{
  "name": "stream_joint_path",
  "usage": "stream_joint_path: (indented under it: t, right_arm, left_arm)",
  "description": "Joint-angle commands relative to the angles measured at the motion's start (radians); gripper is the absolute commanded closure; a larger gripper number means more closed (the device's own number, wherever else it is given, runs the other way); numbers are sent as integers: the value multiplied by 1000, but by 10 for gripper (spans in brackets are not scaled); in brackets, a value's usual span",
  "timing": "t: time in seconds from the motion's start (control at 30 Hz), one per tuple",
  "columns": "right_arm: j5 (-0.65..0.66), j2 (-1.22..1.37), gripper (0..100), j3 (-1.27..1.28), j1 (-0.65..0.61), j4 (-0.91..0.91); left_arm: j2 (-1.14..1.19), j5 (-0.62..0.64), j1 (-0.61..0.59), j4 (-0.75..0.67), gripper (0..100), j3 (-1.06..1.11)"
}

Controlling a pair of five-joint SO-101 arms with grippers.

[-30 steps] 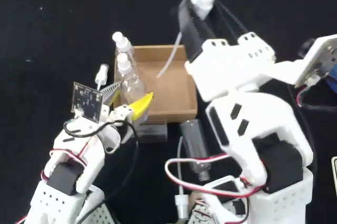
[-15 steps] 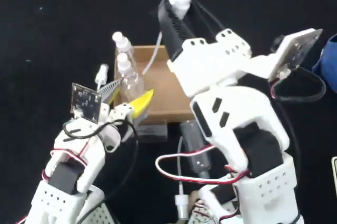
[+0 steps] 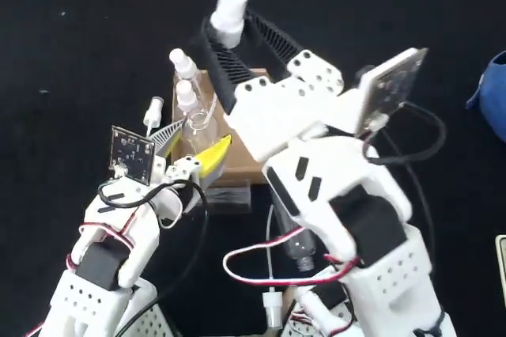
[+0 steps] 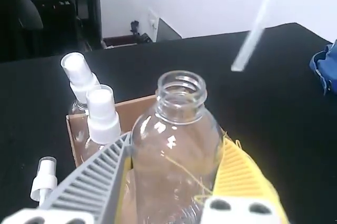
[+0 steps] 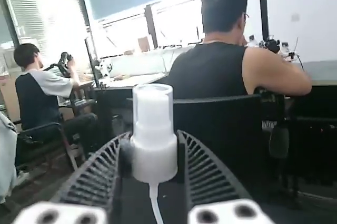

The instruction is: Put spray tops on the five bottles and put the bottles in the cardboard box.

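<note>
at the near left corner of the cardboard box [image 4: 138, 106], the left gripper [image 4: 171, 174] is clamped round the body of an uncapped clear bottle [image 4: 176, 145], held upright with its neck free. above the box, the right gripper [image 5: 152, 155] pinches a white spray top [image 5: 154, 129] by its head, its dip tube [image 4: 255, 29] hanging down over the box. both look light. the bottle seems smooth and likely to flex, so a hold below the shoulder suits it. the tube looks thin and bendy and may miss the neck. two capped bottles [image 4: 100, 116] stand inside the box by its left wall
</note>
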Motion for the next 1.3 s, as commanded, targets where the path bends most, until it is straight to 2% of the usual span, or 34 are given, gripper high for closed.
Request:
stream_joint_path:
  t: [0.0, 0.2, 0.67, 1.1, 1.17, 1.27]
  right_arm:
    - [41, -10, 986, 38, -14, -110]
    - [68, -8, 986, 119, -15, -233]
    - [66, -7, 986, 136, -58, -170]
    - [69, -18, 986, 283, -55, -161]
    - [69, -18, 961, 289, -58, -123]
    - [68, -18, 864, 282, -66, -80]
  left_arm:
    - [-14, 2, -10, -18, 970, -16]
    - [-14, 2, -10, -18, 970, -16]
    - [-14, 2, -10, -18, 970, -16]
    - [-14, 2, -13, -17, 970, -15]
    - [-14, 2, -15, -17, 970, -15]
    - [-14, 2, -12, -21, 970, 1]
